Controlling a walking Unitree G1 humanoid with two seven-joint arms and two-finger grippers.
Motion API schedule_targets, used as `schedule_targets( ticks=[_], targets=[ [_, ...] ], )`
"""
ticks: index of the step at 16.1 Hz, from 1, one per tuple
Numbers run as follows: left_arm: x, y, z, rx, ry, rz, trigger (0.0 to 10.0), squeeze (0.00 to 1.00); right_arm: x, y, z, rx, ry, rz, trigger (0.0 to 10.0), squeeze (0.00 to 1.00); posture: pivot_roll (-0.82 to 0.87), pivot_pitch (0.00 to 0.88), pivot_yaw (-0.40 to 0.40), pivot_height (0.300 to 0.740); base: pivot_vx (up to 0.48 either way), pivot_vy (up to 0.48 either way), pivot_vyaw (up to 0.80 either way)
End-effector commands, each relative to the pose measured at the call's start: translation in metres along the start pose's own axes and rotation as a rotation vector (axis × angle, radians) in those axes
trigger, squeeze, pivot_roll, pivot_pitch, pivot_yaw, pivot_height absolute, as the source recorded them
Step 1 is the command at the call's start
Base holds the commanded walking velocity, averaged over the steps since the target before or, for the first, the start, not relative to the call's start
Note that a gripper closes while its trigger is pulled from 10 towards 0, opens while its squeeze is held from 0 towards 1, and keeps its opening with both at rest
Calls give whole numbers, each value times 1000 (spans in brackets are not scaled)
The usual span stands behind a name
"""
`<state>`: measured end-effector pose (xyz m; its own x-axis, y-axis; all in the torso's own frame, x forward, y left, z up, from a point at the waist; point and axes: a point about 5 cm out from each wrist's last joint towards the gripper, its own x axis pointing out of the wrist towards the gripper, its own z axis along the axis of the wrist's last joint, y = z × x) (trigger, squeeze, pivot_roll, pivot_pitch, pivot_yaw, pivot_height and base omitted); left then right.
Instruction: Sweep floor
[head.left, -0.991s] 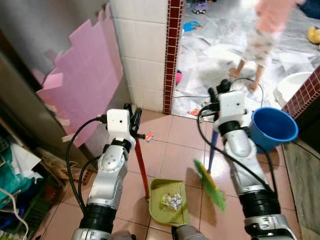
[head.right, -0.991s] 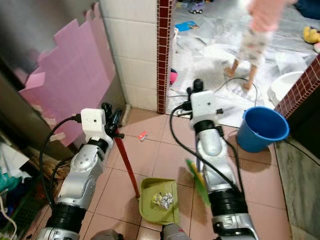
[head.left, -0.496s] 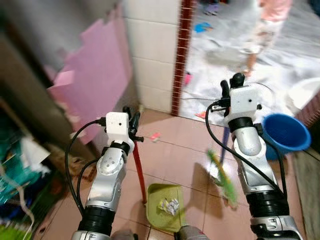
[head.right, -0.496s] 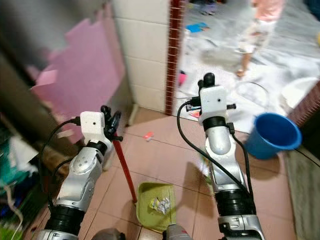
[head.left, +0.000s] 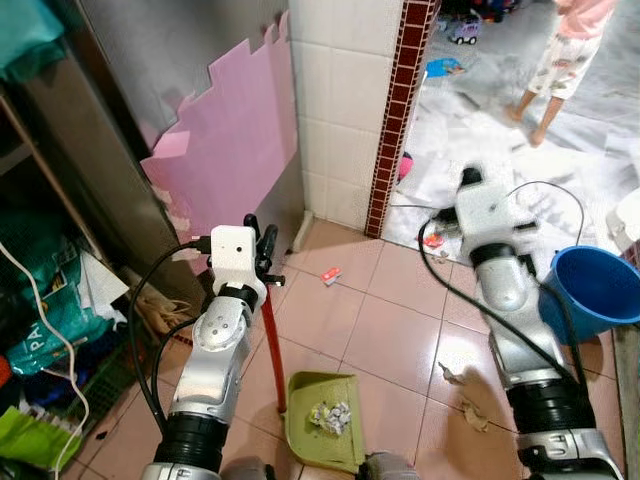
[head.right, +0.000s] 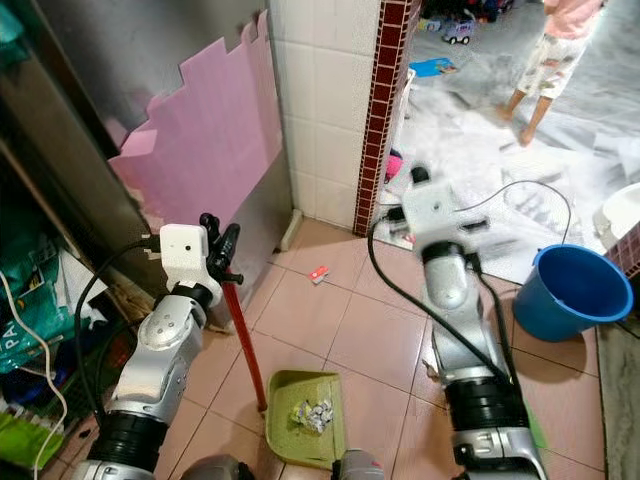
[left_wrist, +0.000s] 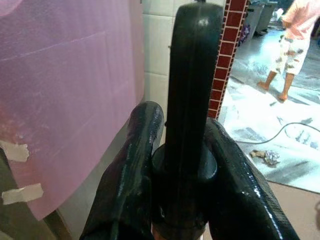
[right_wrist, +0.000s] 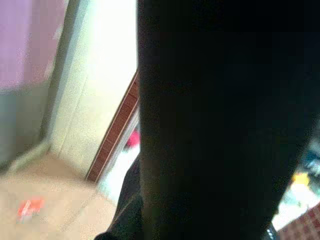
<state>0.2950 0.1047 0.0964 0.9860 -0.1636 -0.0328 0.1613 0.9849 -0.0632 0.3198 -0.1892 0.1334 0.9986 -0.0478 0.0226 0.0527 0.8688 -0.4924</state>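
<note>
**Dustpan part-filled, more litter waiting on the tiles**

The left gripper (head.left: 262, 245) is clenched round the top of the red handle (head.left: 273, 350) of the green dustpan (head.left: 322, 433); in the left wrist view its fingers (left_wrist: 141, 165) press against both sides of the dark grip. The pan sits flat on the pink floor tiles (head.left: 385, 340) just in front of the robot, with a small heap of crumpled silvery litter (head.left: 331, 416) inside it.

The right gripper (head.left: 470, 180) is raised near the doorway; its wrist view is about half dark with something close across the lens, possibly the broom handle, so I cannot tell how its fingers stand.

Rubbish left on the floor: a small red scrap (head.left: 331, 276) near the tiled pillar (head.left: 350, 110), and brownish bits (head.left: 454, 376) beside the right arm, close to the blue bucket (head.left: 597, 290). A person (head.left: 562, 60) stands well away in the far room.

The step in hand looks like collecting: one pile is gathered, others are not. The next move calls for bringing the bristles down behind a loose scrap and drawing it toward the pan mouth, with the pan held steady or shifted closer.
</note>
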Motion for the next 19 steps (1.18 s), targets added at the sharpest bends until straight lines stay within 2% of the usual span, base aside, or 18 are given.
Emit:
schedule_targets(
  ticks=[1,4,7,9,12,13,15,17,19],
  targets=[
    [1,1,3,9,-8,-8,10000,0,0,0,-2,-39,14,26,10000,0,-57,0,37,740,0,0,0],
    [1,0,0,17,7,-11,10000,0,-2,9,-12,-71,81,142,10000,0,-60,0,39,740,0,0,0],
    [1,-1,1,20,8,-16,10000,0,-5,22,-19,-59,116,242,10000,0,-60,0,42,740,0,0,0],
    [1,-1,2,27,6,-15,10000,0,-4,35,-19,-25,127,300,10000,0,-53,0,41,740,0,0,0],
    [1,-1,3,28,5,-12,10000,0,0,47,-17,-3,133,350,10000,0,-50,0,37,740,0,0,0],
    [0,-1,2,27,7,-10,10000,0,4,51,-14,35,140,354,10000,0,-48,0,32,740,0,0,0],
    [0,-2,2,25,7,-8,10000,0,15,53,0,112,80,299,10000,0,-45,0,28,740,0,0,0],
    [1,-3,3,24,1,-5,10000,0,23,48,15,185,-7,224,10000,0,-42,0,24,740,0,0,0],
    [2,-1,4,23,-8,8,10000,0,29,38,41,327,-153,145,10000,0,-44,0,23,740,0,0,0]
  ],
)
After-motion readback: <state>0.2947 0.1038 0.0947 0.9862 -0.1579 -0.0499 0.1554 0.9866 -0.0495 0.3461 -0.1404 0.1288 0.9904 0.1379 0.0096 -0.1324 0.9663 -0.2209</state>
